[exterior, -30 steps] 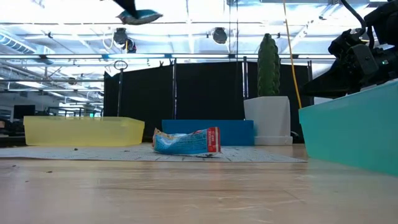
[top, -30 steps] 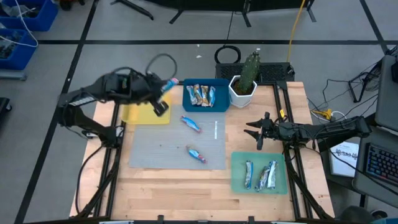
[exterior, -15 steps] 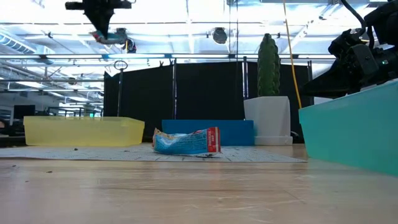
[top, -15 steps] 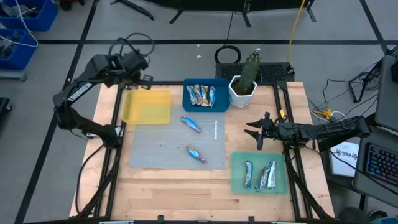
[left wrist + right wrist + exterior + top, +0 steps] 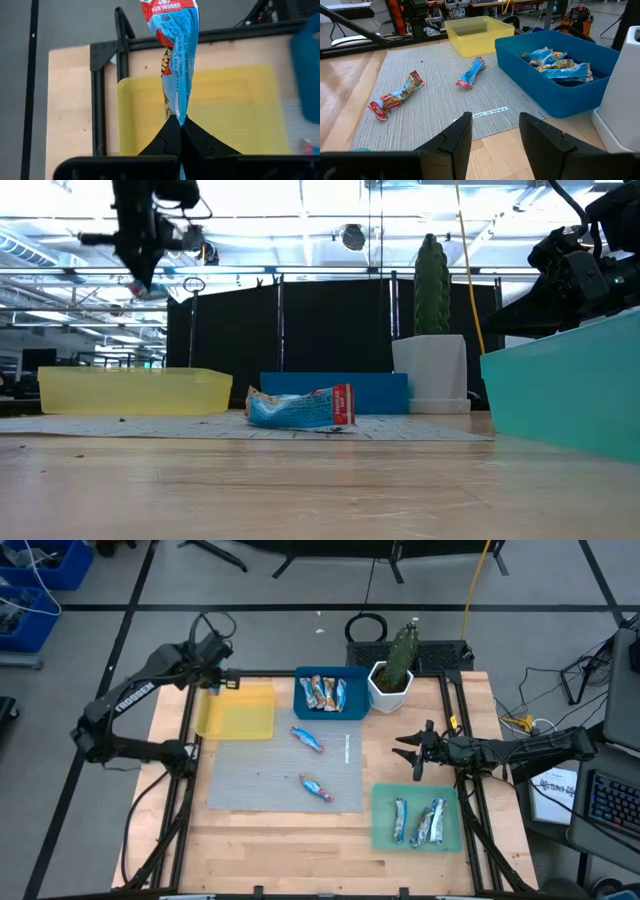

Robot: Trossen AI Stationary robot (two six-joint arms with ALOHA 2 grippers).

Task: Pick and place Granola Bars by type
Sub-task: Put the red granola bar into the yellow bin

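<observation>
My left gripper (image 5: 212, 680) hangs over the far left corner of the empty yellow tray (image 5: 238, 712), shut on a blue granola bar (image 5: 175, 60) with a red end. In the low view it shows high above that tray (image 5: 130, 390). Two more bars (image 5: 308, 738) (image 5: 317, 787) lie flat on the grey mat (image 5: 260, 780). Several bars lie in the blue tray (image 5: 330, 693), and a few in the green tray (image 5: 417, 818). My right gripper (image 5: 412, 752) waits open at the table's right, level, with nothing between its fingers (image 5: 465, 135). My left gripper pinches one end of the bar's wrapper (image 5: 178, 112) between its two fingertips. The fingers point steeply down. The twisted bar reaches out past the fingertips and hangs clear above the yellow tray.
A white pot with a cactus (image 5: 392, 680) stands at the far edge beside the blue tray. Black frame rails (image 5: 188, 740) run along the table's left and right sides. Bare wood (image 5: 280, 850) lies at the near edge.
My left gripper has carried the bar from beside the blue tray toward the table's left edge, across the yellow tray's far side. It has come down and rolled about its own axis. The bar stays pinched and clear of the table.
</observation>
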